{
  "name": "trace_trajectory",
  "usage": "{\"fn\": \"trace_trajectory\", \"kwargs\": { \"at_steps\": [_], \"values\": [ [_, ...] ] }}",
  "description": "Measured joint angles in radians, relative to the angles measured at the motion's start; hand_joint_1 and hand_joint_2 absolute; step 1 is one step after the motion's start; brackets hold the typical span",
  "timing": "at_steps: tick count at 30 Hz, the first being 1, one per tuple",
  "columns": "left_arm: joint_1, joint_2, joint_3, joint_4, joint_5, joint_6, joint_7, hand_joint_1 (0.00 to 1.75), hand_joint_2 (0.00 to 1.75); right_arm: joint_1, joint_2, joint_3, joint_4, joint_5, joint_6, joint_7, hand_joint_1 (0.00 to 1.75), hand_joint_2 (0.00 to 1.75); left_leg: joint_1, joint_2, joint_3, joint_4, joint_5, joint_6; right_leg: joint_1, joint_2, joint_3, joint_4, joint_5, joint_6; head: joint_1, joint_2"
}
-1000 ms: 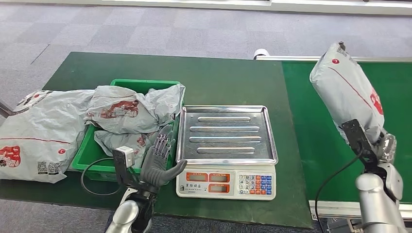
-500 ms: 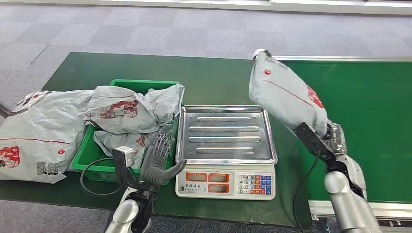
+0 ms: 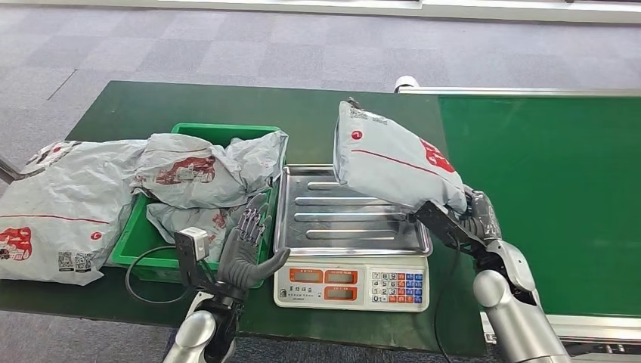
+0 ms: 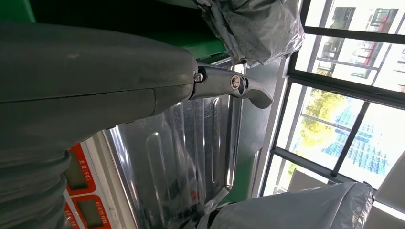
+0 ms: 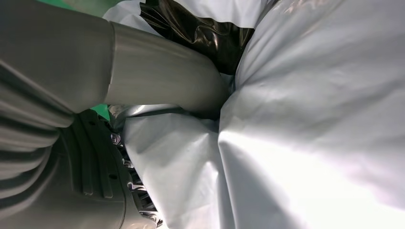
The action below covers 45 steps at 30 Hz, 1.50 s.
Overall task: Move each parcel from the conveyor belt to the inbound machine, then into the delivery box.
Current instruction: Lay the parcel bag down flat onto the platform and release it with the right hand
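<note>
My right hand (image 3: 478, 215) grips one end of a grey plastic parcel (image 3: 393, 162) with red markings and holds it tilted above the right part of the scale's steel tray (image 3: 332, 219). In the right wrist view its thumb (image 5: 162, 78) presses into the parcel (image 5: 310, 129). My left hand (image 3: 246, 249) stands open with fingers spread, just left of the scale (image 3: 351, 286), at the front corner of the green box (image 3: 219, 130). In the left wrist view the steel tray (image 4: 186, 157) lies past that hand (image 4: 95, 81), with the parcel (image 4: 296, 210) above it.
Several grey parcels (image 3: 204, 170) lie heaped in the green box, and a large one (image 3: 60, 208) lies on the table to its left. The green conveyor belt (image 3: 552, 189) runs along the right. A black cable (image 3: 143, 283) loops by my left wrist.
My right arm has swung the parcel leftward from over the conveyor belt to over the scale's tray. My left hand has stayed put.
</note>
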Motion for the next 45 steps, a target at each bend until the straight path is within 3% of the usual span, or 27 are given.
{"fn": "trace_trajectory", "kwargs": {
  "at_steps": [10,21,25,39,45],
  "values": [
    [-0.002,0.0,0.0,0.001,0.0,0.004,0.0,0.0,1.75,-0.003,0.007,0.052,-0.002,0.006,0.008,0.001,1.75,1.75,0.0,0.0,0.0,0.0,0.0,0.0,0.0,0.0,0.0,0.0,0.0,0.0,0.0,0.0],
    [-0.014,0.0,0.0,0.009,-0.006,0.007,0.003,0.0,1.75,-0.009,0.061,0.186,-0.019,0.014,0.061,0.032,1.75,1.75,0.001,0.002,0.002,0.0,0.0,-0.001,0.002,0.001,0.0,0.0,0.0,-0.001,0.0,0.0],
    [-0.018,0.0,0.0,0.011,-0.008,0.007,0.013,0.0,1.75,0.02,0.053,0.189,-0.066,-0.019,0.079,0.046,0.0,1.75,0.001,0.002,0.002,0.0,0.0,-0.001,0.001,0.001,0.0,0.0,0.0,-0.001,0.0,0.0],
    [-0.054,0.0,0.0,0.048,-0.057,0.076,0.006,0.0,1.75,0.074,0.054,0.166,-0.106,-0.08,0.065,0.023,0.0,1.75,0.001,0.002,0.002,0.0,0.0,0.0,0.001,0.002,0.0,0.0,0.0,-0.001,0.0,0.0],
    [-0.061,0.001,0.019,0.052,-0.141,0.174,-0.027,0.0,1.75,0.097,0.083,0.101,-0.128,-0.15,0.068,-0.005,0.0,1.75,0.001,0.002,0.002,0.0,-0.001,0.0,0.0,0.002,0.0,0.0,0.0,-0.001,0.0,0.0]
  ]
}}
